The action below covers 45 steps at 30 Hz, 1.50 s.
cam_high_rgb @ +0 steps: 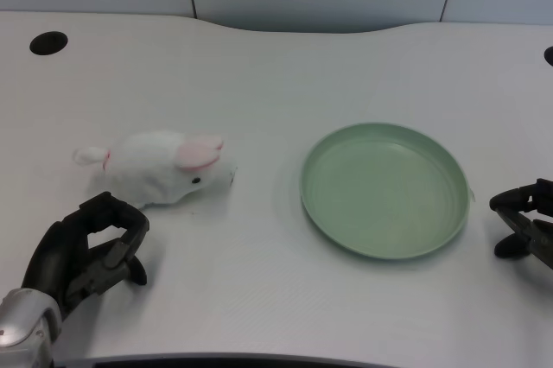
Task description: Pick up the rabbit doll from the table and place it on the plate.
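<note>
A white rabbit doll (162,168) with pink ears lies on its side on the table's left half, head toward the plate. The green plate (384,188) sits to its right with nothing in it. My left hand (86,251) hovers near the front left corner, just below and left of the doll, not touching it. Its fingers are curved and closed, and they hold nothing.
My right hand (525,221) rests at the right edge, just beyond the plate's rim. A black round hole (48,42) marks the table's far left corner. The table's back edge curves in behind the plate.
</note>
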### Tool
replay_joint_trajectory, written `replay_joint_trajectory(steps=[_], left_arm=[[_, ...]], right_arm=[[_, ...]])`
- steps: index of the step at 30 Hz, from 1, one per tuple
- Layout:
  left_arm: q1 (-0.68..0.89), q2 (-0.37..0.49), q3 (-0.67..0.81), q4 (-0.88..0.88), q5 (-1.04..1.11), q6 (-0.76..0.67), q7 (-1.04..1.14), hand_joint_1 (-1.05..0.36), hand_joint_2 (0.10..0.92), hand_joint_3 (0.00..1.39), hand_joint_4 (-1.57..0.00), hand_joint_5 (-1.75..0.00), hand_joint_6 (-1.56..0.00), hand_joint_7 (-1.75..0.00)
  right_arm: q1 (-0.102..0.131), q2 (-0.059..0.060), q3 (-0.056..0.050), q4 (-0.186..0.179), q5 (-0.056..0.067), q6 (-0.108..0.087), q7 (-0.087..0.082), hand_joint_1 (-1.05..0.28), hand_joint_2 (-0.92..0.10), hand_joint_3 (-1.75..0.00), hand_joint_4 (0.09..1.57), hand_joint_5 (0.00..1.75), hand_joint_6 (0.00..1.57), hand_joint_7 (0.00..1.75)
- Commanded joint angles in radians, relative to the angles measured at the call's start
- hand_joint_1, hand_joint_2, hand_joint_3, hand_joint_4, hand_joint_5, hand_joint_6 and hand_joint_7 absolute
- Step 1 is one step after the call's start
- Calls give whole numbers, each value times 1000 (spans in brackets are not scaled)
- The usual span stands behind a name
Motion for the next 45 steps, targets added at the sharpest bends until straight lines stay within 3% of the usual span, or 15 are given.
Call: replay_joint_trajectory(steps=[1, 5, 8, 11, 15, 21, 24, 27, 30, 34, 36, 37, 40, 42, 45], left_arm=[[18, 9, 3, 10, -2, 16, -11, -443, 921, 531, -613, -1746, -378, -1746], [16, 10, 1, 15, 4, 13, -6, -445, 921, 526, -608, -1746, -380, -1746], [14, 9, 3, 20, 2, 7, -10, -443, 921, 526, -629, -1746, -392, -1746], [16, 8, 5, 16, -3, 12, -13, -440, 921, 528, -641, -1746, -394, -1746], [15, 6, 10, 19, -7, 10, -14, -439, 921, 521, -644, -1746, -394, -1746], [18, 12, -2, 37, 24, -59, -4, -431, 921, 506, -642, -1746, -397, -1746], [39, 13, -29, 9, 84, -216, 25, -443, 921, 490, -602, -1746, -366, -1746], [51, 22, -51, -32, 157, -340, 79, -428, 921, 481, -613, -1746, -368, -1746], [8, 82, -81, -15, 290, -519, 157, -393, 921, 470, -618, -1746, -356, -1746], [-56, 155, -110, -15, 406, -560, 215, -444, 921, 407, -472, -1746, -417, -1438], [-95, 206, -142, -34, 528, -552, 290, -450, 921, 250, -517, -1391, -533, -1001], [-114, 234, -165, -47, 610, -542, 345, -456, 921, 145, -582, -1071, -612, -745], [-174, 295, -242, -54, 812, -512, 481, -491, 920, 44, -637, -507, -673, -221], [-215, 323, -289, -38, 889, -494, 522, -553, 920, 16, -572, -274, -591, -50], [-271, 348, -342, -19, 937, -462, 513, -645, 897, 4, -437, -136, -458, -5]], right_arm=[[11, -8, -3, -1, 4, 19, -3, -788, -921, -77, 938, 1000, 789, 906], [9, -10, -2, 9, 1, 10, -2, -779, -921, -81, 942, 1004, 795, 911], [10, -10, 0, 2, -1, 16, -5, -790, -921, -80, 941, 1004, 797, 911], [12, -7, -6, 1, 12, 12, 9, -786, -921, -76, 941, 1001, 806, 911], [14, -7, -3, -3, 5, 10, 2, -781, -921, -81, 941, 1000, 804, 903], [19, -2, 2, -20, -2, 26, -11, -796, -921, -73, 936, 1006, 801, 903], [22, 0, 1, -14, 3, 14, -4, -795, -920, -70, 932, 1002, 806, 903], [24, -3, 10, -18, -12, 12, -16, -792, -921, -80, 935, 1004, 800, 900], [22, -1, 10, -20, -11, 19, -19, -782, -921, -85, 936, 1008, 788, 896], [20, 3, 7, -23, -4, 29, -19, -763, -921, -79, 938, 1007, 791, 896], [23, 6, 7, -28, -1, 31, -16, -760, -921, -76, 923, 1000, 789, 895], [24, 7, 7, -31, -1, 32, -16, -760, -921, -76, 919, 1000, 788, 896], [30, 10, 9, -36, -1, 28, -19, -760, -921, -79, 918, 1001, 790, 901], [33, 11, 9, -36, 1, 20, -14, -757, -921, -80, 920, 1001, 793, 903], [36, 11, 12, -34, -4, 13, -18, -754, -921, -85, 924, 998, 797, 904]])
